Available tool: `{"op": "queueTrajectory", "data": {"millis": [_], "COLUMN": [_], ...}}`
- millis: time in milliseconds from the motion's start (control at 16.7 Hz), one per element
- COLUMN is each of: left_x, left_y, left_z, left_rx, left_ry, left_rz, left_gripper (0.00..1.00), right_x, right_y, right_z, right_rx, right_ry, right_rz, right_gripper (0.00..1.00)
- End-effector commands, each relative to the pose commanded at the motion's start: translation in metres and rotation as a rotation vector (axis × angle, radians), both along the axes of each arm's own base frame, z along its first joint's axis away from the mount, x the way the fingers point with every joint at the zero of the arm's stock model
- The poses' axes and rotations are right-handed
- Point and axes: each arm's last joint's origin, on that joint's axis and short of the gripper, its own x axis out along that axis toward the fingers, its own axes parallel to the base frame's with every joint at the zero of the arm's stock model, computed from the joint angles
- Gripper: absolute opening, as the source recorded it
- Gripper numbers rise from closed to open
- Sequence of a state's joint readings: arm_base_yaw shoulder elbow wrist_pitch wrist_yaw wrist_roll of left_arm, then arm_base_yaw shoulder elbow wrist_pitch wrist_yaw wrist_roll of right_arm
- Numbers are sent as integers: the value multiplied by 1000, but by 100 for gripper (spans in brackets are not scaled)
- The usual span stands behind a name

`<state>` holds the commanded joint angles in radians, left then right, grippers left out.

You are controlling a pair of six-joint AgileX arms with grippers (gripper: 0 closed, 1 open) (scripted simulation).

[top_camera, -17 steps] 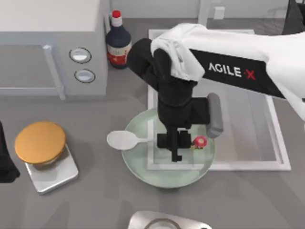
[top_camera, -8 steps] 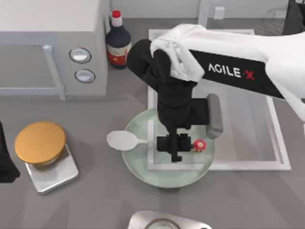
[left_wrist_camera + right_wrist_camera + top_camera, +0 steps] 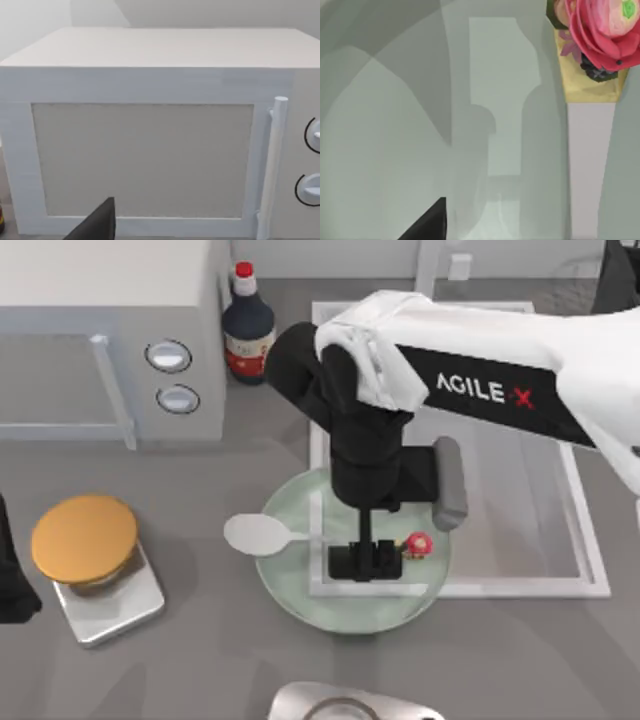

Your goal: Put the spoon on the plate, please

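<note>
While the right arm reaches in from the top view's right, the white microwave (image 3: 110, 340) fills the table's far left corner, its door and handle close before the left wrist camera; the left arm is parked at the table's left edge, and whether its fingers are open or closed I cannot tell. Next in size, a white rectangular frame (image 3: 590, 550) lies flat on the table's right half, and the plate (image 3: 290, 585) sits over its near left corner. The right gripper (image 3: 366, 561) hangs low over the plate's middle, straddling the handle of the spoon (image 3: 258, 534); whether its fingers press the handle I cannot tell. That spoon lies across the plate; its bowl pokes over the left rim onto the table; its red knob (image 3: 419, 544) rests inside the plate, right of the gripper. An orange disc (image 3: 84, 538) sits on a metal scale at left; a dark bottle (image 3: 249, 335) stands beside the microwave.
</note>
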<state>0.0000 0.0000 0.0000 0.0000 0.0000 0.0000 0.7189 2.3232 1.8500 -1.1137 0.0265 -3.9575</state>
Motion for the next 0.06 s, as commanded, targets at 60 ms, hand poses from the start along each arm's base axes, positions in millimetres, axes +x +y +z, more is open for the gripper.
{"op": "queueTrajectory", "data": {"millis": [60], "left_x": [0], "left_y": [0], "left_z": [0], "left_rx": [0], "left_ry": [0], "left_rz": [0], "left_gripper": [100], "right_x": [0], "right_y": [0], "right_z": [0], "right_rx": [0], "right_ry": [0], "right_rz": [0], "right_gripper": [100]}}
